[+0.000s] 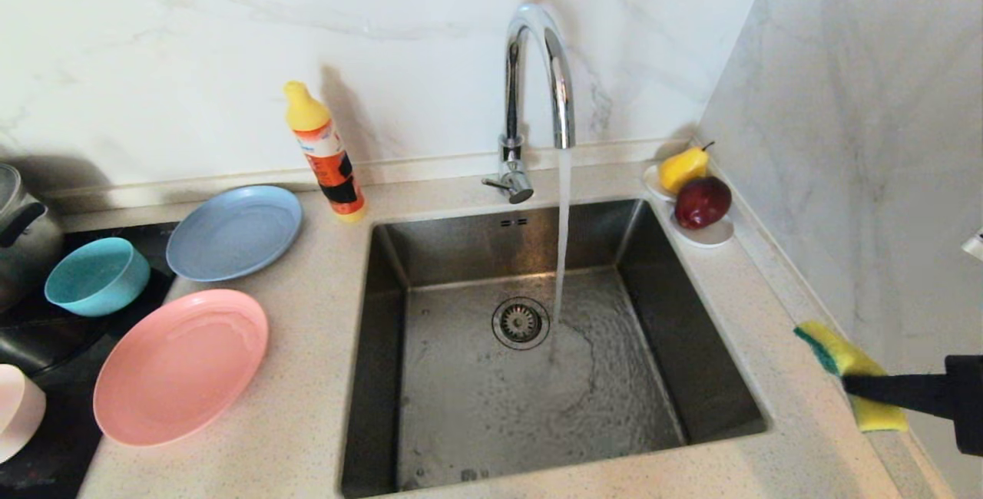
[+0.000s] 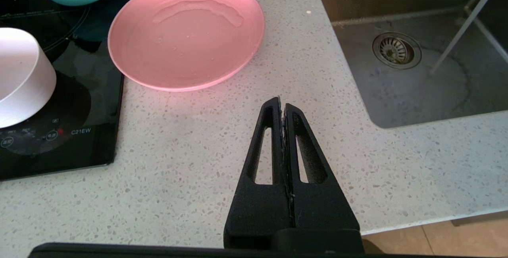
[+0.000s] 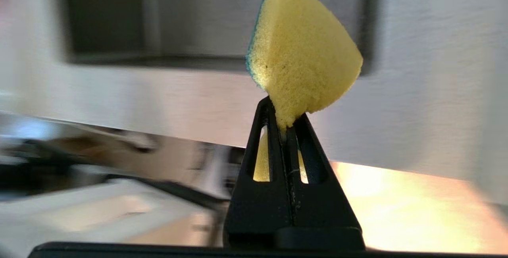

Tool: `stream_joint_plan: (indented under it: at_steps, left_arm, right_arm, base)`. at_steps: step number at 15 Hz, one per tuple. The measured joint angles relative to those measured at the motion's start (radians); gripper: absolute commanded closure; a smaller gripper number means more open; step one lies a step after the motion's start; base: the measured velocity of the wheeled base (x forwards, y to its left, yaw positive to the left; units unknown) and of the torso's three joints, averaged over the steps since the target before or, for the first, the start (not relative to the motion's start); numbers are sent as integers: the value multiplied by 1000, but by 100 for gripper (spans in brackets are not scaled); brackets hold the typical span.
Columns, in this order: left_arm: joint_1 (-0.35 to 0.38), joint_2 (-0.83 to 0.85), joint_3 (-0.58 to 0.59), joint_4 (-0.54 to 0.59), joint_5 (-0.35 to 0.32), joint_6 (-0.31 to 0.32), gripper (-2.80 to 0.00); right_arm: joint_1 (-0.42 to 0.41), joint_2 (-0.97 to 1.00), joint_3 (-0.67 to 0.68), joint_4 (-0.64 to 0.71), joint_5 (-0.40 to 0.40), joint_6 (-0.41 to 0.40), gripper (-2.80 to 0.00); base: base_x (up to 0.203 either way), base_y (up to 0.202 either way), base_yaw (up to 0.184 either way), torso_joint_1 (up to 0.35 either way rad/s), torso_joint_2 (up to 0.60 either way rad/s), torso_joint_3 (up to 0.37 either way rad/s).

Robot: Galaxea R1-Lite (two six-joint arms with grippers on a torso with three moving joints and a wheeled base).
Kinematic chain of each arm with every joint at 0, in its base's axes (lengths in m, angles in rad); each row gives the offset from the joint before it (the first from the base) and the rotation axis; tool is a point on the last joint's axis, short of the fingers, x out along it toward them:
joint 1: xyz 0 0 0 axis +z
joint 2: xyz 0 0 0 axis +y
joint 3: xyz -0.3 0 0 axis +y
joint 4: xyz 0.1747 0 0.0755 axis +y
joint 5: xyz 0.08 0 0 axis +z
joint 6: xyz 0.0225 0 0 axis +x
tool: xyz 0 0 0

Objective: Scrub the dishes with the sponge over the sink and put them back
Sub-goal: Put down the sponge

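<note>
Sponge (image 1: 848, 372) pinched in right gripper (image 1: 852, 385) fingers, held above the worktop (image 1: 768, 330) at 4 o'clock of the sink (image 1: 537, 345), tap running. Salmon plate (image 1: 180, 367), grey-blue plate (image 1: 234, 232) and teal bowl (image 1: 97, 275) sit at 9 o'clock of the sink. Left gripper (image 2: 282, 105) closed, empty, over worktop near salmon plate.
</note>
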Motion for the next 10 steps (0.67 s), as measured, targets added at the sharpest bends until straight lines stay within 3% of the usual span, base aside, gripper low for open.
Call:
stream_joint_plan:
  at_steps: [5, 7, 10]
  left_arm:
    - [0, 0, 0, 0, 0, 0, 0]
    - [0, 0, 0, 0, 0, -1, 0]
    - [0, 0, 0, 0, 0, 0, 0]
  right_arm:
    - [0, -32, 135, -60, -221, -250, 0]
    - [0, -41, 202, -138, -276, -299, 0]
    - [8, -31, 304, -266, -349, -309, 0]
  base:
    - [0, 0, 0, 0, 0, 0]
    - [0, 0, 0, 0, 0, 0]
    - [0, 0, 0, 0, 0, 0]
